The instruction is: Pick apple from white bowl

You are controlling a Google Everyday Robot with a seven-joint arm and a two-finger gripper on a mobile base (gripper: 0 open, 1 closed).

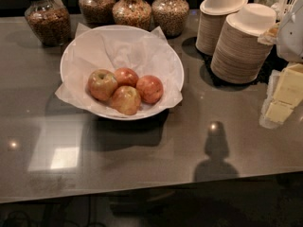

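Observation:
The white bowl (163,56), wide, shallow and lined with crinkled white paper, stands on the dark counter left of centre. Several apples lie in its front half. The pinkish-red apple (149,89) is the rightmost. A yellow-green-cheeked apple (102,84) is at the left, a smaller red one (126,76) sits behind, and a red-yellow one (125,100) lies in front. All the apples rest in the bowl, touching each other. The gripper is partly in view at the right edge.
Several glass jars of grains (132,8) stand behind the bowl. Two stacks of small paper bowls (241,46) stand at the back right. The gripper's pale yellow fingers hang at the right edge. The counter's front edge (142,190) runs along the bottom.

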